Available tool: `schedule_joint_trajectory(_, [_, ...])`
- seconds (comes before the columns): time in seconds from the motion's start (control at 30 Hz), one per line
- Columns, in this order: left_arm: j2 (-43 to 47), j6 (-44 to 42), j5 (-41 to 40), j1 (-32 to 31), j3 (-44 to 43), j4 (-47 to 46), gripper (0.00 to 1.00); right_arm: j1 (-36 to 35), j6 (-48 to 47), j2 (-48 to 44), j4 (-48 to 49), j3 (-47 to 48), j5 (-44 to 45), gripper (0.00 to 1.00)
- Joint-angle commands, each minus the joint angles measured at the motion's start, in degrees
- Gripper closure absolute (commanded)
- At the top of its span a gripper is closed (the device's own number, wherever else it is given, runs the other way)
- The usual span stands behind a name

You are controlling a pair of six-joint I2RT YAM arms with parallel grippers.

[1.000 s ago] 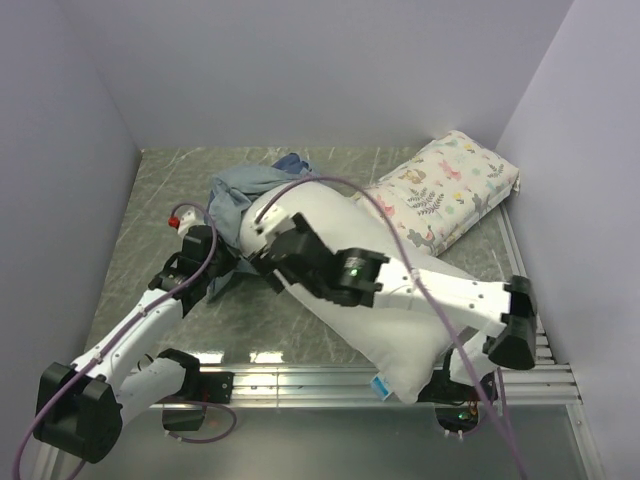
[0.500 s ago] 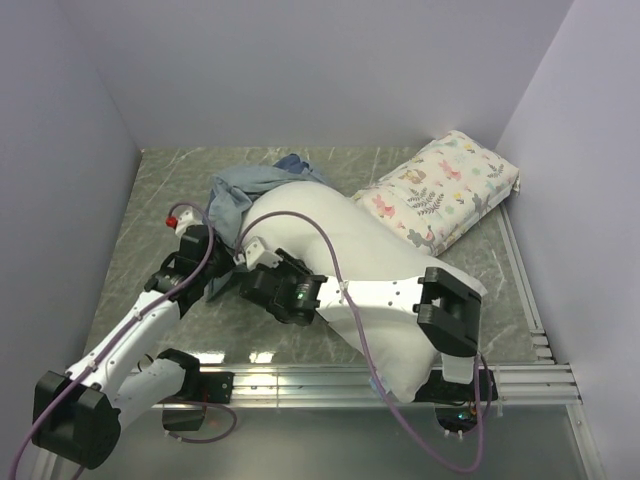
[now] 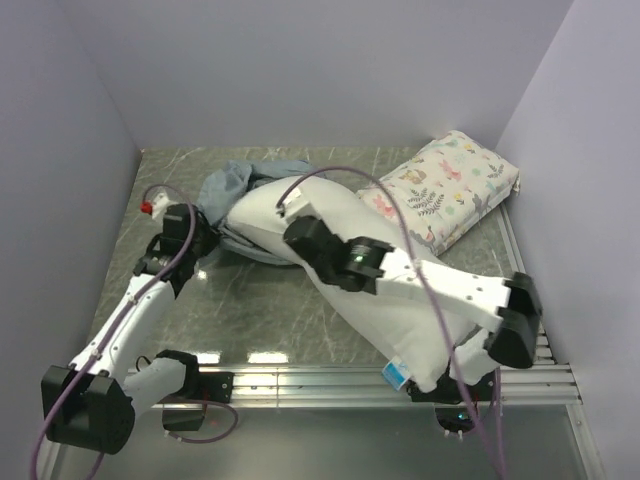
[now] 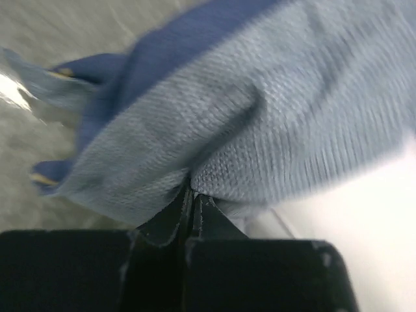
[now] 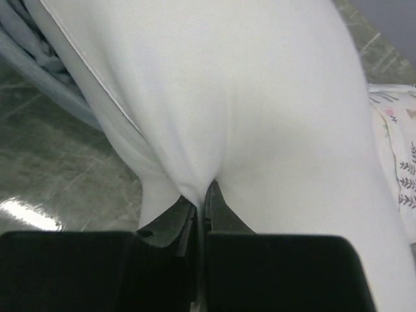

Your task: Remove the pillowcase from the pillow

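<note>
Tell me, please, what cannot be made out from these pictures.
- Top view: how far the pillow reaches into the pillowcase; bunched fabric hides that end.
- Left wrist view: how much pillowcase cloth is pinched; the left fingers close over it.
- Right wrist view: most of the printed pillow; the right edge cuts it off.
- Right wrist view: how much pillow cloth is pinched; the right fingers close over it.

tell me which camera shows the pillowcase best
Top external: the pillowcase shows nearly whole, bunched at the far end of the pillow. Left wrist shows only a blurred fold pinched in the left claw; right wrist, a grey sliver.
</note>
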State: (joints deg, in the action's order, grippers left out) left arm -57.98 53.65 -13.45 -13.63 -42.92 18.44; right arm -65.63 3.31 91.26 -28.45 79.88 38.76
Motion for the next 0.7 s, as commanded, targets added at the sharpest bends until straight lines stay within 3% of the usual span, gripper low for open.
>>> schedule_joint_trajectory(0.0, [-2.0, 1.6, -0.8, 7.9, -4.3, -2.6, 1.0, 1.5, -0.1, -12.1, -0.2, 3.5, -5.8, 1.0])
schedule_joint_trajectory(0.33, [-10.7, 1.6, -1.1, 17.0, -14.3, -0.2, 1.0, 7.9, 2.0, -25.8, -1.0, 2.0, -12.4, 1.0])
schedule_joint_trajectory(0.57, [-9.6, -0.1, -0.5, 25.4, -20.7, 4.1, 1.0, 12.2, 3.5, -27.1, -0.8, 7.5, -12.8, 1.0])
schedule_joint_trajectory(0.67, [-10.4, -0.8, 1.1, 28.6, -22.5, 4.9, 1.0, 15.6, 4.7, -28.1, 0.5, 9.2, -20.4, 1.0])
